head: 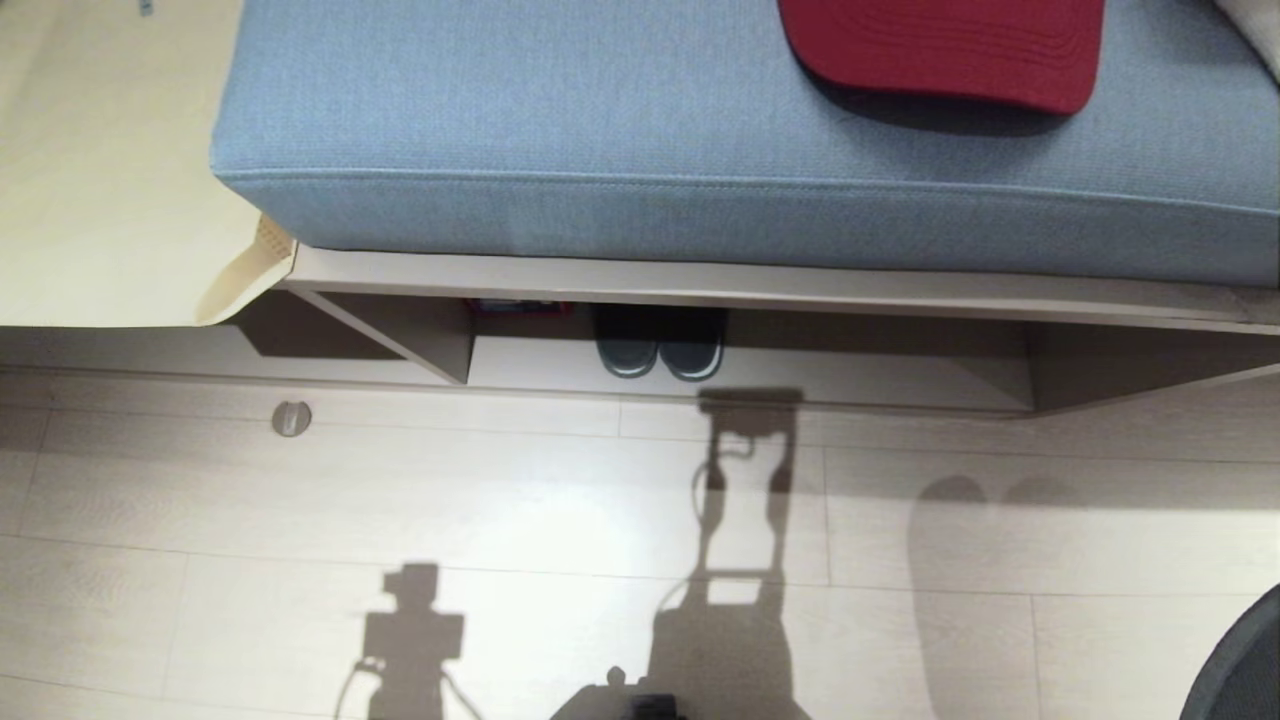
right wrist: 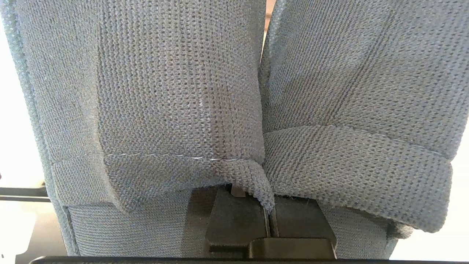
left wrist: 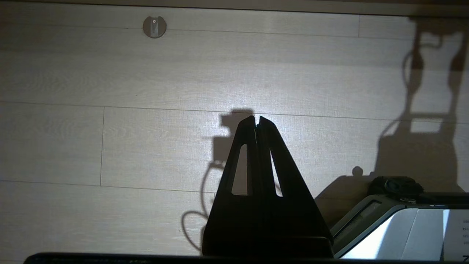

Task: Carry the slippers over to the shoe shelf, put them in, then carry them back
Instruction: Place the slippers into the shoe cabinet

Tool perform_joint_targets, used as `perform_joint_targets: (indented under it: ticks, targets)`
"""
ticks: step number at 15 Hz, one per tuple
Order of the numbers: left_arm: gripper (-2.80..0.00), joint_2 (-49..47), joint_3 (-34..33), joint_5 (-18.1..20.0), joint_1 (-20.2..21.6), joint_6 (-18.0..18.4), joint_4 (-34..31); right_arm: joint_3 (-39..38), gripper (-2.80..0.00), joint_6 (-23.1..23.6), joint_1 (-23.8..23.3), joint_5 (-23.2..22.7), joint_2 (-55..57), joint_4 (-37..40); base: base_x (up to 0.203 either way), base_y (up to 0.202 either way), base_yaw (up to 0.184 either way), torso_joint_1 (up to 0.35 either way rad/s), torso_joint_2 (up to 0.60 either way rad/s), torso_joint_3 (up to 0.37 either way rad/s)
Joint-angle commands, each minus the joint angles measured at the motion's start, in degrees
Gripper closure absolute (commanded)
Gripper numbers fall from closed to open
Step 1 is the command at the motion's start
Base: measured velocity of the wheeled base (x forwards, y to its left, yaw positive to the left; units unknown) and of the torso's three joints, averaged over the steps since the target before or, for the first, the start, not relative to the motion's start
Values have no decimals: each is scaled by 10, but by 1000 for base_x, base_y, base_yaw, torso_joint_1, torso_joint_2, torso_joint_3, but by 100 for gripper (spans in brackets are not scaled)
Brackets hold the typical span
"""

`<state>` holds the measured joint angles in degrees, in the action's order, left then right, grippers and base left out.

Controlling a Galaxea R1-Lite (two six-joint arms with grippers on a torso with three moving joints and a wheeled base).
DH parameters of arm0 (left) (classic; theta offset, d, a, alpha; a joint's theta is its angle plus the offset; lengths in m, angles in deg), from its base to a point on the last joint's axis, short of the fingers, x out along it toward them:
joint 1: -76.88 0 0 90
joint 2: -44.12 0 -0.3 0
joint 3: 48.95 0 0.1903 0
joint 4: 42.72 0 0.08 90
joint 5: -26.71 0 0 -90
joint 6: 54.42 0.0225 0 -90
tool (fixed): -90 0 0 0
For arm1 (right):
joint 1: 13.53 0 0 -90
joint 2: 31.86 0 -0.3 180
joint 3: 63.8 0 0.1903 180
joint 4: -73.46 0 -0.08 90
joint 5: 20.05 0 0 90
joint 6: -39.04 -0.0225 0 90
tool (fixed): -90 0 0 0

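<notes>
Right gripper [right wrist: 269,216] clamped on slippers [right wrist: 176,95] by inner strap edges; knit soft, light, floppy. Left gripper [left wrist: 256,123] closed, empty.

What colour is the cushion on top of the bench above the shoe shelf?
The cushion is light blue woven fabric, seen best in the head view.
</notes>
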<state>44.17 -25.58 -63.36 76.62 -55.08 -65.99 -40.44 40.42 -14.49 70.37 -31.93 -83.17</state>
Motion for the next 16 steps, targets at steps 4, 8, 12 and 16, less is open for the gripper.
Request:
perform_joint_targets:
  ticks: [4,8,12,16]
  targets:
    - [0,0,-1,0,0,0,0,0,0,3,0,-1,-1,0,0,0,0,1,2,-197]
    - [0,0,-1,0,0,0,0,0,0,4,0,-1,-1,1,0,0,0,1,1,-194]
    - [0,0,-1,0,0,0,0,0,0,4,0,-1,-1,0,0,0,0,3,1,-200]
    - [0,0,-1,0,0,0,0,0,0,3,0,-1,-1,-4,0,0,0,1,4,-198]
